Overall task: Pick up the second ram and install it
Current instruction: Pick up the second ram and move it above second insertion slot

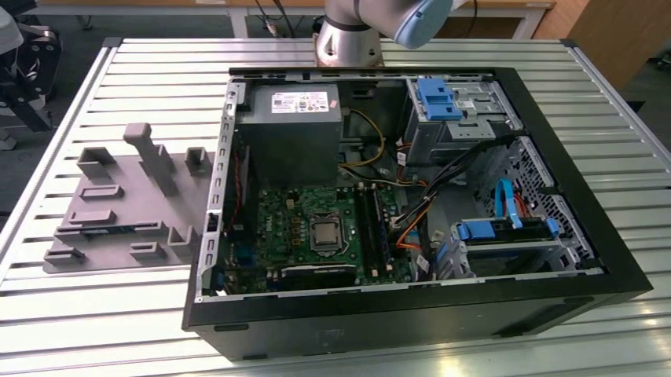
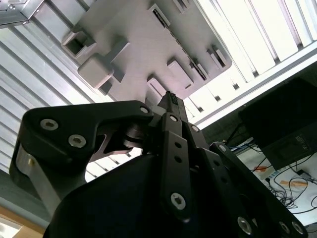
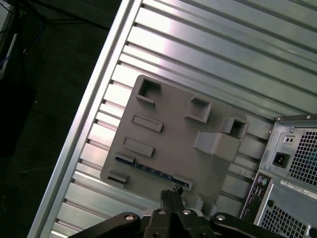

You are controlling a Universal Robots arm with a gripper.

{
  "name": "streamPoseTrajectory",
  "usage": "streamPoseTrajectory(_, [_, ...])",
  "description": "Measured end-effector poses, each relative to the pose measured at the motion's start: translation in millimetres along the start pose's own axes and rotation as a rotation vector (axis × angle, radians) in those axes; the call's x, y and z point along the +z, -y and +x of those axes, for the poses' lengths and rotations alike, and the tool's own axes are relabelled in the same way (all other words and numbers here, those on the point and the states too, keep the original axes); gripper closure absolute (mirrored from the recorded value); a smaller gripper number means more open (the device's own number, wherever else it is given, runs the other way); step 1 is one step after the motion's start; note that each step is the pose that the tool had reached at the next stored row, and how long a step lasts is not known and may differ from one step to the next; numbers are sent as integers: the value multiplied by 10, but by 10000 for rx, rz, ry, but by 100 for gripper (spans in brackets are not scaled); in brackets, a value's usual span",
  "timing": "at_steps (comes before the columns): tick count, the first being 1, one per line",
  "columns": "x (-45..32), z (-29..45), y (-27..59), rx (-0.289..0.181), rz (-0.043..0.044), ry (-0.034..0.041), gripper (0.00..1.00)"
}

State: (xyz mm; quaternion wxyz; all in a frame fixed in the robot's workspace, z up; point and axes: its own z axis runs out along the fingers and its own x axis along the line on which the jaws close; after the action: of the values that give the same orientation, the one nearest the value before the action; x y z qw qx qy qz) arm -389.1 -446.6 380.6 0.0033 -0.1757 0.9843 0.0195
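End effector (image 3: 171, 193): fingers pressed together, nothing pinched, hanging above the grey fixture (image 3: 168, 124). Second ram (image 3: 151, 171) sits along one edge of that fixture between two end slots, clear of the fingertips. Fixture rests on the desk (image 3: 208, 34), beside the open PC case (image 1: 419, 314).
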Motion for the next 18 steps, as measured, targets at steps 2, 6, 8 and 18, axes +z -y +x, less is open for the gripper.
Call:
streamPoseTrajectory(2, [0,0,0,-1,0,0,89])
streamPoseTrajectory(6, [0,0,0,-1,0,0,89])
streamPoseTrajectory(8, [0,0,0,-21,0,-1,89])
streamPoseTrajectory(18, [12,0,0,-1744,-23,-66,89])
